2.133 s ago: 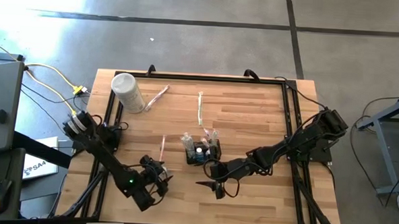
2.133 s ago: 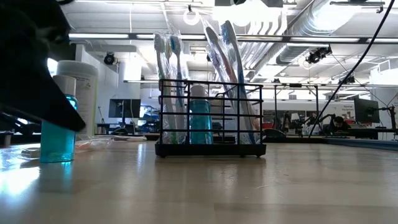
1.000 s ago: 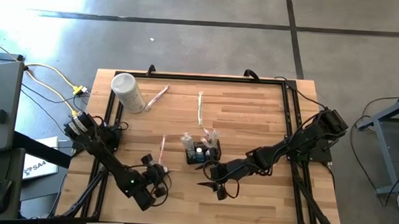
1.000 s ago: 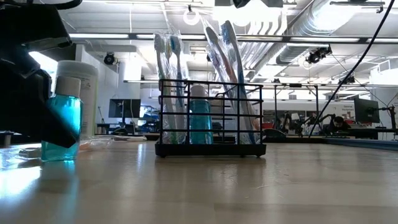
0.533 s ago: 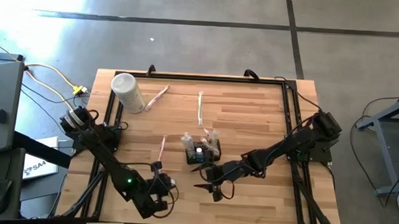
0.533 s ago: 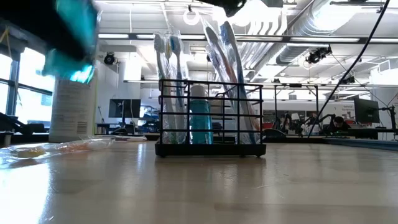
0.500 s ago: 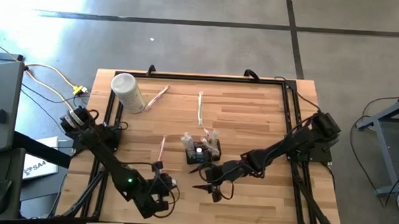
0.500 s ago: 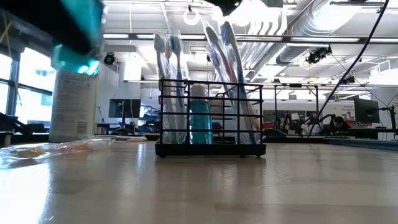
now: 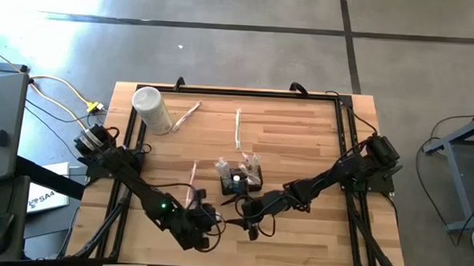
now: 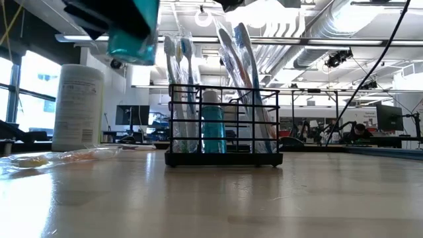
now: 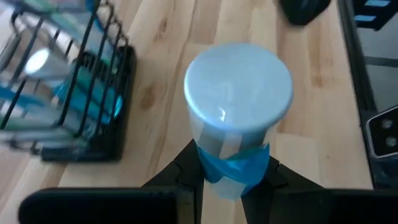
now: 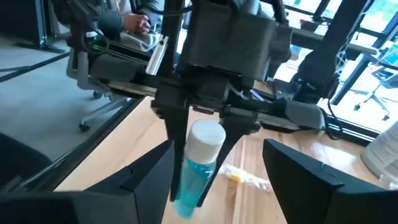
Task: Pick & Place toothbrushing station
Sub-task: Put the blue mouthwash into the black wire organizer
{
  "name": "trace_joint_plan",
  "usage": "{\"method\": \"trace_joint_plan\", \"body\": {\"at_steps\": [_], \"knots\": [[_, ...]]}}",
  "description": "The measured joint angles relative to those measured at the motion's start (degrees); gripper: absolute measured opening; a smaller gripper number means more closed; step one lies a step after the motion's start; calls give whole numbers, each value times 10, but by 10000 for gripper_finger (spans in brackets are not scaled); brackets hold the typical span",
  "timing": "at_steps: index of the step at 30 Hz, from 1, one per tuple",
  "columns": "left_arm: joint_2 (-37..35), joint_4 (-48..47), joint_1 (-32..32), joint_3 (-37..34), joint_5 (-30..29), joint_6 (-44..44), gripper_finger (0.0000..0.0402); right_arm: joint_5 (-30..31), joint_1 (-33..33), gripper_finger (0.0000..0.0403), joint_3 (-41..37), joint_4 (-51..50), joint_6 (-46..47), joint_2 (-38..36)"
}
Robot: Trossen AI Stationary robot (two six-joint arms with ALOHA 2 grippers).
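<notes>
The toothbrushing station (image 9: 241,180), a black wire holder with toothbrushes and a blue bottle standing in it, rests on its base near the table's middle (image 10: 223,125). My left gripper (image 9: 205,224) is shut on a small bottle of blue liquid with a white cap (image 10: 132,33), held in the air to the near left of the station (image 11: 68,106). My right gripper (image 9: 249,223) stands open close beside it, just in front of the station, its fingers (image 12: 217,155) facing the bottle (image 12: 196,162) and touching nothing. My left gripper pinches the bottle's blue body just under the white cap (image 11: 236,165) between its two fingers (image 12: 177,143). The fingers come from above, pointing down along the bottle. The bottle hangs clear of the table, cap up and slightly tilted.
A tall white canister (image 9: 151,109) stands at the far left corner. Wrapped toothbrushes lie on the wood: one beside the canister (image 9: 188,115), one at the far middle (image 9: 237,129), one left of the station (image 9: 193,175). A black frame (image 9: 344,154) edges the table.
My left gripper has lifted the blue bottle off the table and carried it up and toward the table's right, nearer the station. My right gripper has shifted a little toward the left, staying open.
</notes>
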Motion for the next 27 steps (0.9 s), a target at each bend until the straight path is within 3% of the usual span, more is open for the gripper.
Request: {"method": "trace_joint_plan", "body": {"at_steps": [12,27], "knots": [[0,48,32,0,28,87,61,-43,-6,238,0,-3,29,0],[0,48,57,0,38,118,61,-67,-21,226,0,-22,49,0]]}}
